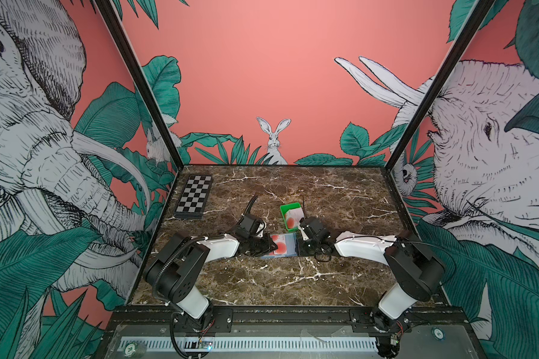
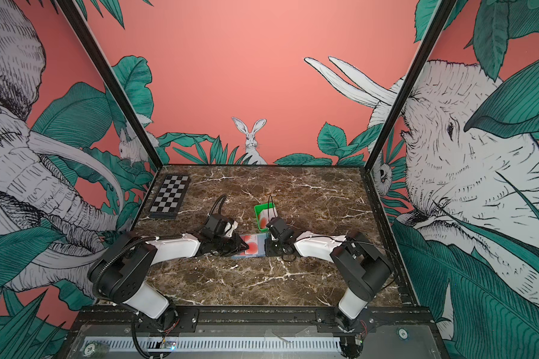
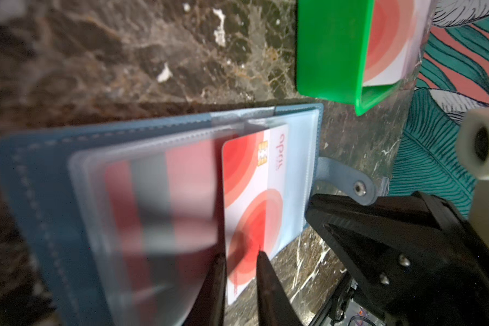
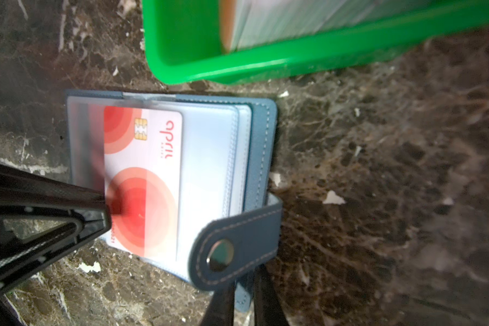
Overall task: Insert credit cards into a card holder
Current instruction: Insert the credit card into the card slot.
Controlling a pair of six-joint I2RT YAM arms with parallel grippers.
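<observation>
The slate-blue card holder (image 1: 290,245) (image 2: 260,245) lies open mid-table, its clear sleeves facing up. A white credit card (image 3: 254,192) (image 4: 141,175) with red circles sits partly inside a sleeve. My left gripper (image 3: 240,254) (image 1: 274,247) is at the card's outer end, its jaws slightly apart around the card's edge. Another card (image 3: 153,197), red with a dark stripe, shows through a lifted sleeve. My right gripper (image 4: 244,282) (image 1: 299,247) is slightly open around the holder's blue cover (image 4: 261,146) beside the snap tab (image 4: 237,245). More cards (image 1: 294,216) (image 3: 390,42) stand in the green tray.
The green tray (image 1: 285,207) (image 2: 257,211) (image 4: 209,67) stands just behind the holder, close to the right wrist. A folded chessboard (image 1: 193,195) lies at the back left. Printed walls close in the marble table on three sides.
</observation>
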